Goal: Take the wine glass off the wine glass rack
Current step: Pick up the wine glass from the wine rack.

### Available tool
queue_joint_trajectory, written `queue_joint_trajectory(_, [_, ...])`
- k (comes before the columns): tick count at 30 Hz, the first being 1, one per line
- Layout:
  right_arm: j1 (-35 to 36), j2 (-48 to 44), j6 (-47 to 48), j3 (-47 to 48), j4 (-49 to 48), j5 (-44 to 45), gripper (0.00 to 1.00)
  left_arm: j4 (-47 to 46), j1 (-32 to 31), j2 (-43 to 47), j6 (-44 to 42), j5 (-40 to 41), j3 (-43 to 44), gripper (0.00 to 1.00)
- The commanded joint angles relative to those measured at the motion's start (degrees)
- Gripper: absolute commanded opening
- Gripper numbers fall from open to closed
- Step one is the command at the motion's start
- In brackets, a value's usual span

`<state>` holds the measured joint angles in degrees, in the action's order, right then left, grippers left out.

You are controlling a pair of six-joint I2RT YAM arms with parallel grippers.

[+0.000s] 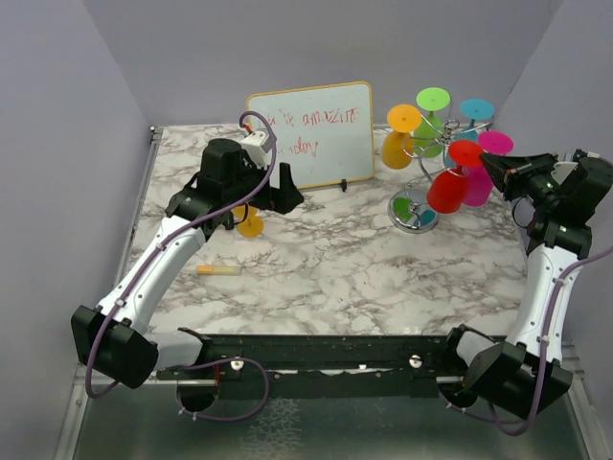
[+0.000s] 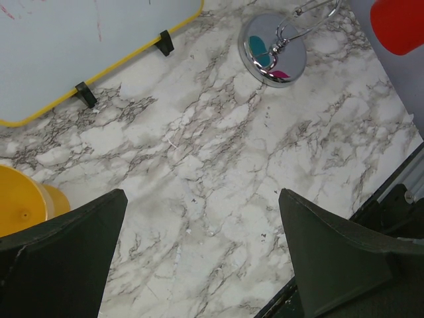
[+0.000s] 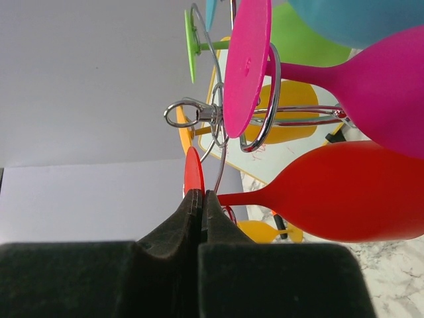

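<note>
The wine glass rack [image 1: 412,213] stands at the right rear of the marble table [image 1: 335,259], just right of the whiteboard [image 1: 311,134]. It is a thin silver wire stand with curled arms on a central stem, and its round mirror-bright base reflects patches of teal and pink. Glasses hang from it foot-up in orange, green, cyan and magenta.

The red wine glass [image 1: 448,187] sits on the rack's near right side. It is opaque red all over, with a flat round foot, a slim stem and a full rounded bowl. It is tilted, with the foot higher and the bowl hanging lower, toward the base. In the right wrist view a strand of wire runs close by its stem. Whether the stem still rests in a curl cannot be told.

The right gripper [image 3: 202,195] reaches in from the right with its fingers pressed together. The lower rim of the red foot disappears into the seam between them, so the glass appears pinched by the edge of its foot.

The left gripper [image 2: 202,193] hovers over bare marble in front of the whiteboard, jaws spread wide and holding nothing. A yellow glass [image 1: 249,225] lies on the table just beside it. A short yellow marker [image 1: 218,270] lies nearer the front, well apart from the rack.
</note>
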<state>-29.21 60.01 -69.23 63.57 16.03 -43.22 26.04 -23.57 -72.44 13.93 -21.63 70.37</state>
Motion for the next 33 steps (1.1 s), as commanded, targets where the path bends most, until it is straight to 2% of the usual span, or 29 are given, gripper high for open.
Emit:
queue_joint_trajectory(1, [-0.1, -0.7, -1.3, 0.0, -2.5, -1.1, 0.0, 0.9, 0.5, 2.0, -0.2, -0.3, 0.4, 0.99])
queue_joint_trajectory(11, [-2.1, -1.2, -1.2, 1.0, 0.3, -0.6, 0.0, 2.4, 0.5, 4.2, -0.8, 0.7, -0.9, 0.99])
queue_joint_trajectory(21, [-3.5, -6.0, -0.9, -1.0, 4.0, 1.7, 0.0, 3.2, 0.5, 5.2, -2.1, 0.1, -1.1, 0.99])
queue_joint_trajectory(26, [-3.6, -8.6, 3.1, 2.4, 13.8, 6.8, 0.0, 3.8, 0.5, 5.5, -3.0, -0.8, -1.2, 0.99])
queue_joint_trajectory(33, [-3.2, -11.2, 5.9, 2.0, 16.2, 5.1, 0.0, 4.2, 0.5, 7.0, -3.0, -1.2, -2.2, 0.99])
